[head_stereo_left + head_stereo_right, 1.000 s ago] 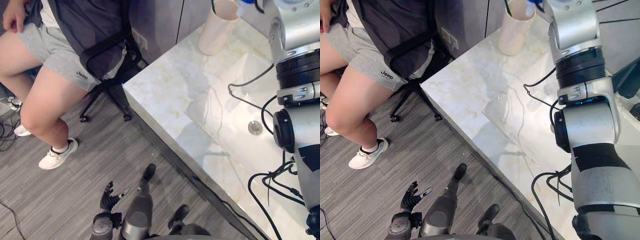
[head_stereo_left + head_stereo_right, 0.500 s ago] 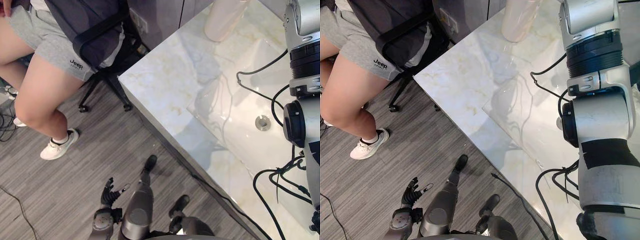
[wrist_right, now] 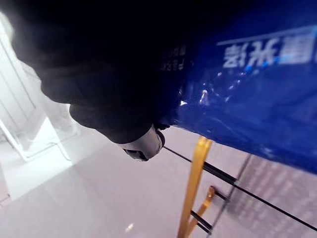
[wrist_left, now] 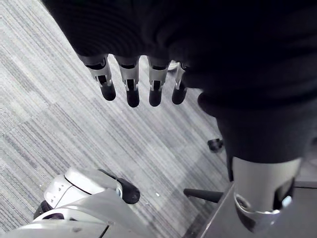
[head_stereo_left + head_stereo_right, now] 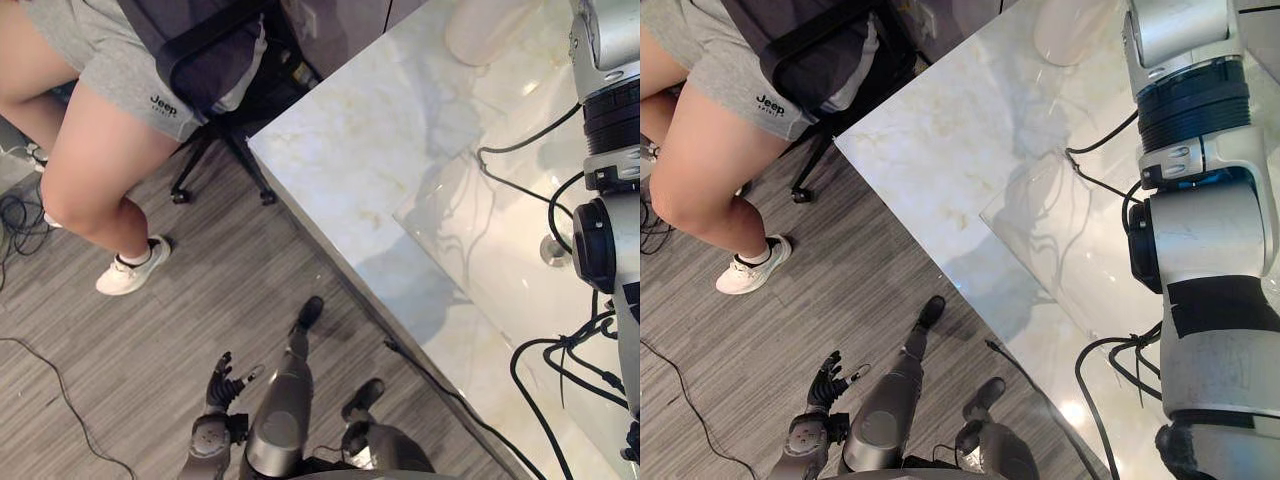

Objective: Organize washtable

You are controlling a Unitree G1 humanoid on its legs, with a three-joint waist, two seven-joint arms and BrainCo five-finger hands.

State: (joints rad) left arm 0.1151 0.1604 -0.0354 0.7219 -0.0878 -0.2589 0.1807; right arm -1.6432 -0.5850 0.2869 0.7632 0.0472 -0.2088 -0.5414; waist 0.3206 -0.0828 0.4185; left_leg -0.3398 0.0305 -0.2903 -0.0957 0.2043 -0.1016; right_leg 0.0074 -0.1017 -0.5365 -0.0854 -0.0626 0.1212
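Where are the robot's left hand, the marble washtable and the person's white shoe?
left hand [image 5: 221, 384]: left eye view, dark fingers.
washtable [image 5: 350, 150]: left eye view, bare marble top.
white shoe [image 5: 128, 272]: left eye view, its upper.

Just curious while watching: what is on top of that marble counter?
On the counter: a pale cup at the far end, beside the sunken basin. The robot's right arm covers the rest.

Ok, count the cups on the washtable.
1: a pale cup at the washtable's far end, cut off by the view's top edge. More may lie hidden past that edge.
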